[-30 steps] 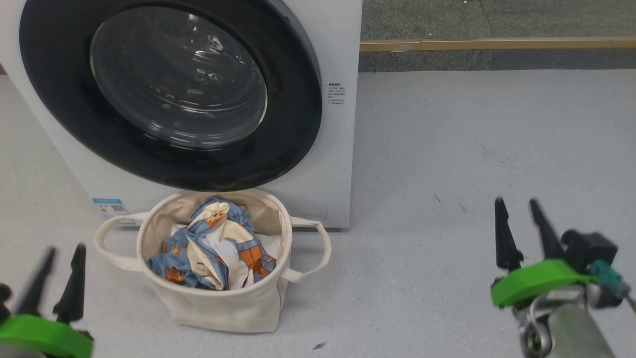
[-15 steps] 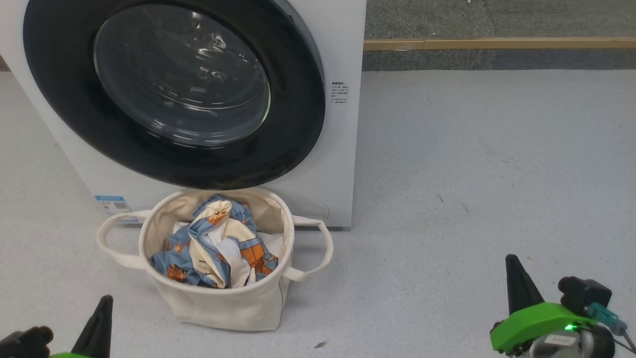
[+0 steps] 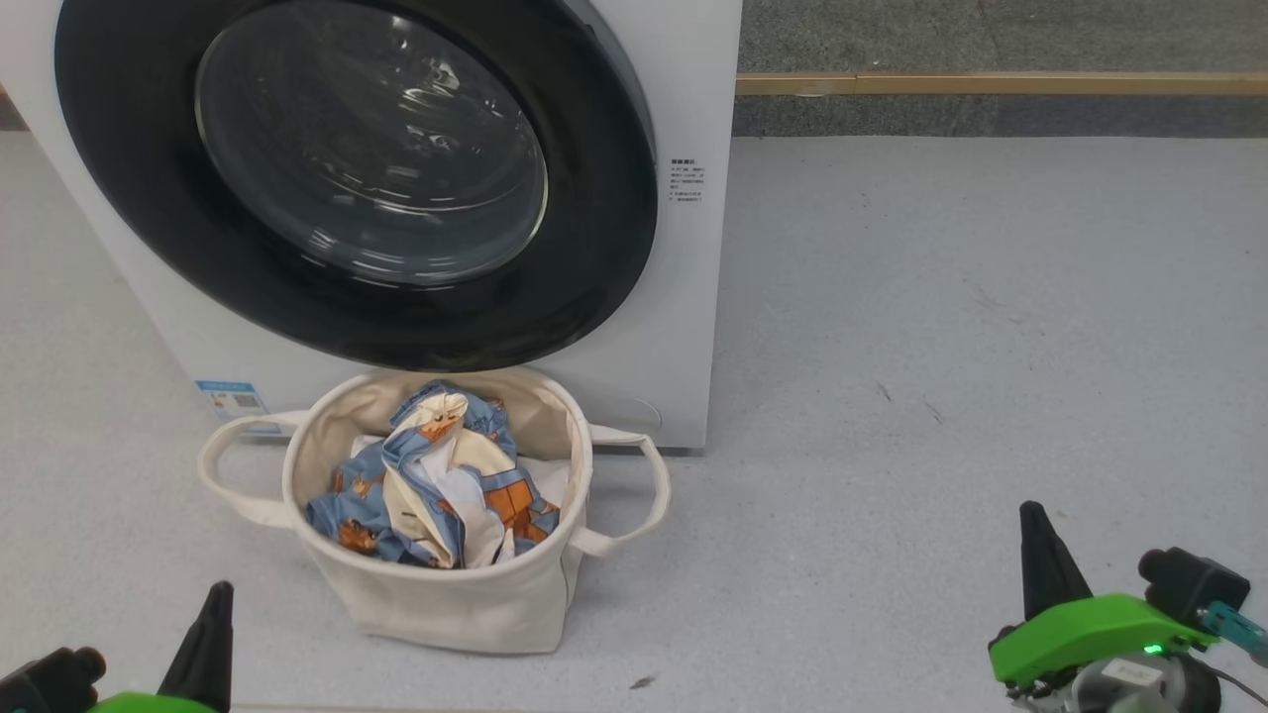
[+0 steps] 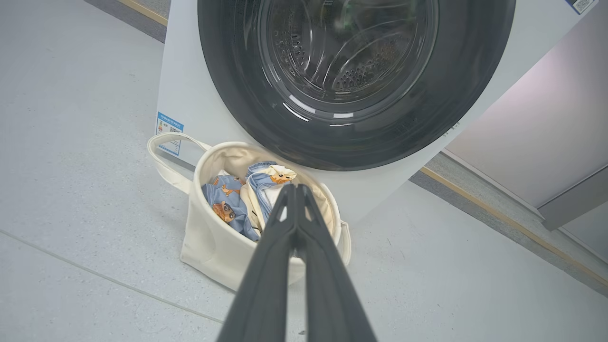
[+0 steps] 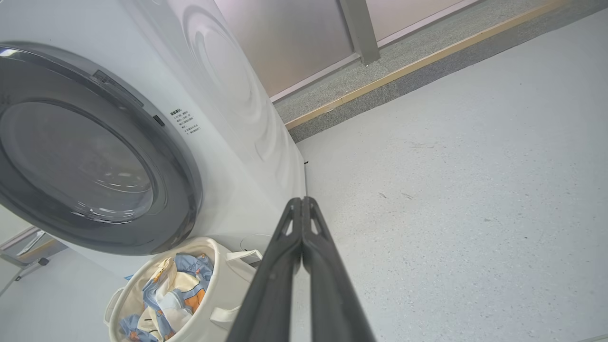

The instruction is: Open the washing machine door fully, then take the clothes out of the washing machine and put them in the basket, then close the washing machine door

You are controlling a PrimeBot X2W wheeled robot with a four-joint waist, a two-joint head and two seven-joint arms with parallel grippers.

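1. Two grippers sit low in the head view, the left gripper (image 3: 216,604) at the lower left corner and the right gripper (image 3: 1036,530) at the lower right, each above a bright green mount.
2. We see our left jaws pressed together along their whole length in the left wrist view. They hold nothing and point toward the mouth of the basket (image 3: 446,604) from well short of it.
3. Our right jaws are likewise closed tight and empty. In the right wrist view they point over bare floor (image 3: 941,347) beside the right corner of the washing machine (image 3: 684,327).
4. We find the washing machine door (image 3: 367,168) lying flat against the white front, its glossy black rim unbroken around the domed glass. The perforated steel drum (image 4: 342,57) shows through the window.
5. We see the basket upright on the floor just in front of the washer, under the door's lower rim, with one loop handle sticking out to each side. We cannot tell whether it touches the machine.
6. We see the clothes (image 3: 436,485) bunched inside the basket, with light blue fabric, orange-brown animals and cream and white folds on top. They stay below the rim.
7. One blue sticker (image 3: 230,399) sits low on the washer's front near the basket's left handle, and small printed text (image 3: 686,180) sits right of the door.
8. We note a wooden strip (image 3: 991,83) running along the far edge of the floor.
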